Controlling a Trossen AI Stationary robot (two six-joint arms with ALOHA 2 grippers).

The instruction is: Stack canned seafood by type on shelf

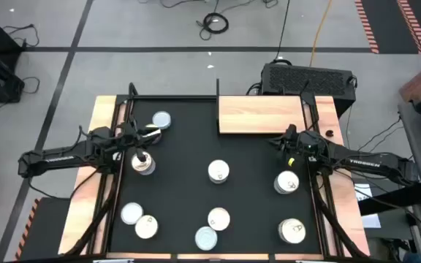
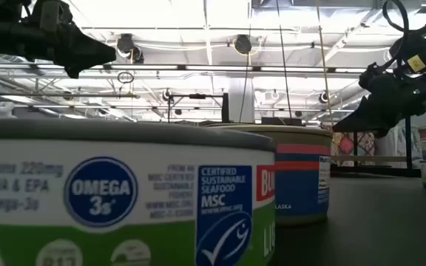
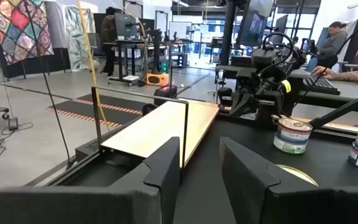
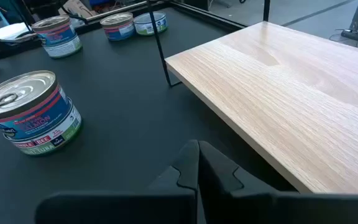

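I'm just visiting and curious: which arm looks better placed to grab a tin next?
Probably the left: its gripper, fingers apart, hovers by a tin. The right gripper is shut, empty beside the shelf.

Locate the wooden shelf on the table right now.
In the high view the shelf lies at the far edge of the black mat, right of centre, bare of tins, with the right gripper just off its near right corner.

Left tool (image 3: 197, 174) part-open; right tool (image 4: 197, 165) fingers pressed together.
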